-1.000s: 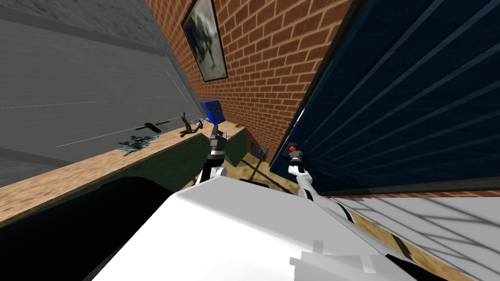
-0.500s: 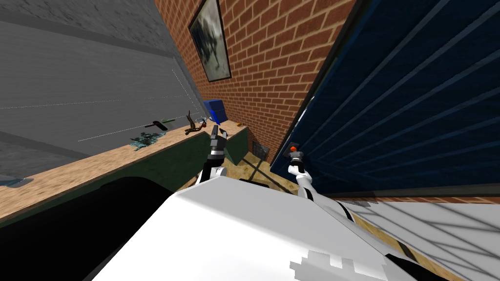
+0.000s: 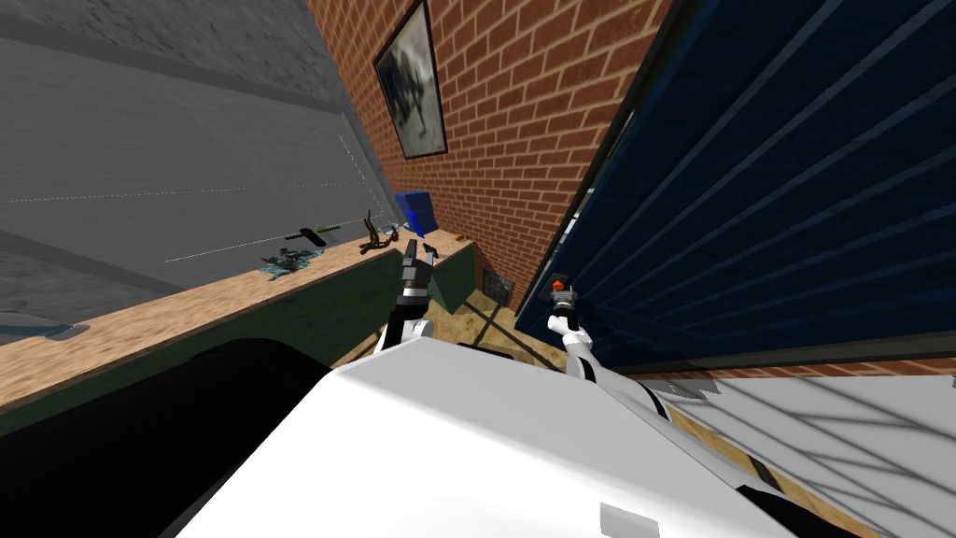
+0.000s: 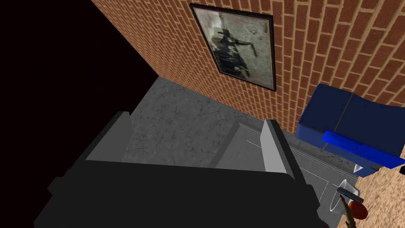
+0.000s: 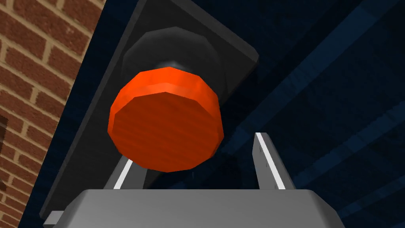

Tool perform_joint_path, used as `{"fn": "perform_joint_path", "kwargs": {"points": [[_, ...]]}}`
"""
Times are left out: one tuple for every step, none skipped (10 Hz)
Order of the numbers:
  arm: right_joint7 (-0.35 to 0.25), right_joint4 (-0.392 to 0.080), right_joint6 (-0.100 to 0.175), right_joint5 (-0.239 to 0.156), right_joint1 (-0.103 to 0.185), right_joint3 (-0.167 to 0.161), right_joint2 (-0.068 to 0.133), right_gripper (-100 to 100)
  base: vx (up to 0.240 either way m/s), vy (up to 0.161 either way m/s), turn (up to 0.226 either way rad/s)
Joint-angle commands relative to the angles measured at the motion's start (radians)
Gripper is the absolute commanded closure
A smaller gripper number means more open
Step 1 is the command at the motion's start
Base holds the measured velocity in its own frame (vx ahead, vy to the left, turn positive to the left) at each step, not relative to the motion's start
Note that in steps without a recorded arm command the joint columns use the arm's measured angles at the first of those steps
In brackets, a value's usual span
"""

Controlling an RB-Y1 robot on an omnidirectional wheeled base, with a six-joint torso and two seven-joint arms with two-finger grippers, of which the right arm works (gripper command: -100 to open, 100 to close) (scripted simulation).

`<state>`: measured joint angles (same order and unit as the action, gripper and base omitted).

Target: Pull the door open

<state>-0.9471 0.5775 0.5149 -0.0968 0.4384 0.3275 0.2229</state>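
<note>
The open, empty right gripper [image 5: 193, 152] sits off-centre at the round orange knob [image 5: 166, 122] on the dark blue door [image 5: 336, 59], risking a slipped pinch.

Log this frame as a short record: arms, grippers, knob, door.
working arm: right
right gripper: open, at the orange knob, left finger hooked behind it, drawing the door open
orange knob: on dark backplate, dark blue door
left gripper: open, holding nothing, raised near the counter
progress: knob not yet gripped
</note>
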Motion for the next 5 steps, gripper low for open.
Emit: {"fn": "perform_joint_path", "kwargs": {"points": [[-0.034,0.016,-0.005,-0.011,0.008,0.002,-0.024,-100,-0.108,-0.007,0.095],[-0.056,0.019,-0.006,-0.019,0.012,0.006,-0.034,-100,-0.102,-0.009,0.034],[-0.08,0.021,-0.007,-0.027,0.016,0.01,-0.044,-100,-0.103,-0.015,0.006],[-0.104,0.023,-0.008,-0.036,0.019,0.014,-0.055,-100,-0.098,-0.025,0.016],[-0.128,0.025,-0.009,-0.045,0.023,0.018,-0.065,-100,-0.085,-0.027,0.02]]}}
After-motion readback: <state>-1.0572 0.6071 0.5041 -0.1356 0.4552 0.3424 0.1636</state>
